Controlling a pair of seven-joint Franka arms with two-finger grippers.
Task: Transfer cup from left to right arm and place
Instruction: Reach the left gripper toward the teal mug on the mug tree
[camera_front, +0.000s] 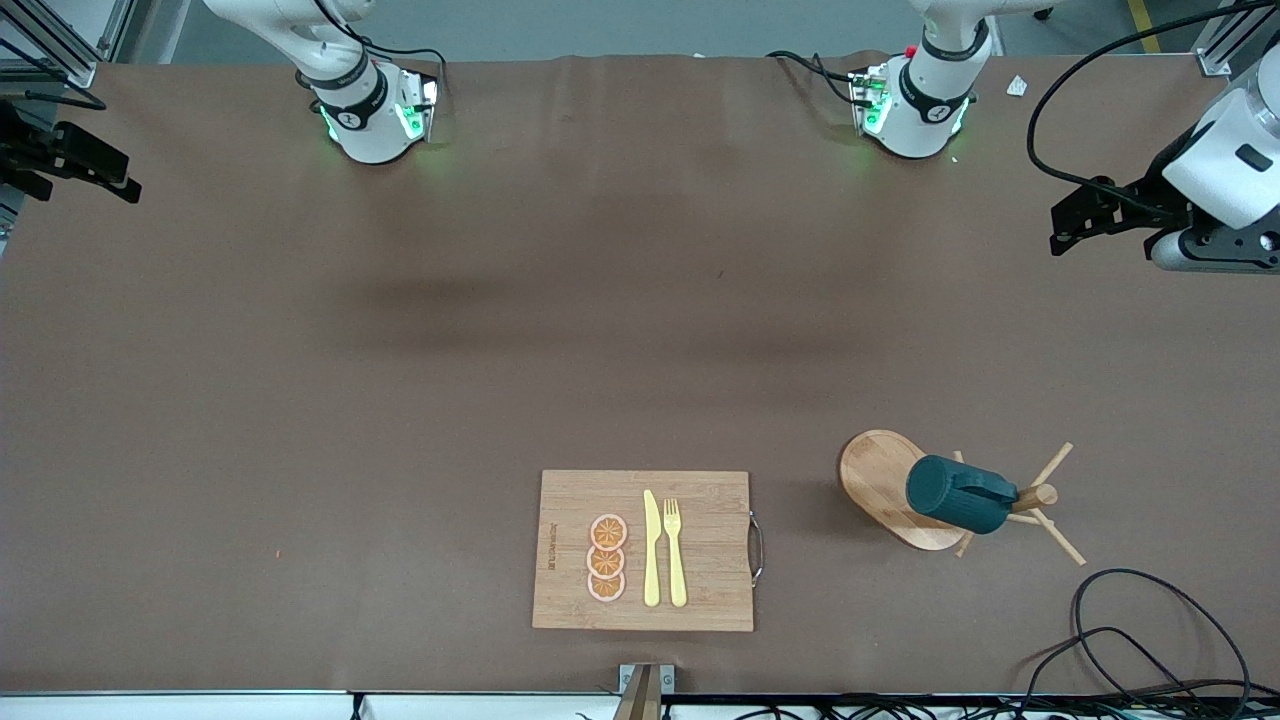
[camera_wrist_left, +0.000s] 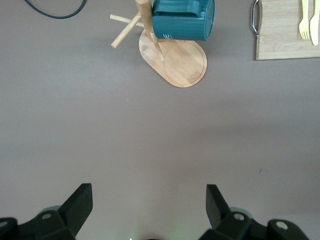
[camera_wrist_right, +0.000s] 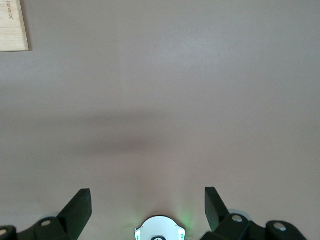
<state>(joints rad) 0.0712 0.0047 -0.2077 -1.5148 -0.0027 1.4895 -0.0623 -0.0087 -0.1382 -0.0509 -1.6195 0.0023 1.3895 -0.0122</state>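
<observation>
cup (camera_front: 958, 494) on rack (camera_front: 890, 487), apart from left gripper (camera_wrist_left: 149, 202)

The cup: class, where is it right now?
The cup hangs on the wooden mug tree, above its base, beside the cutting board, toward the left arm's end of the table.

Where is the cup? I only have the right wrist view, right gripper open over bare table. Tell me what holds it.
Observer: The cup hangs on a peg of a wooden mug tree, toward the left arm's end of the table.
Operator: Report the left gripper.
Observer: The left gripper is open, up over bare table, holding nothing.
Operator: Name what lies beside the tree.
Observer: A cutting board carrying a yellow knife and fork.
</observation>
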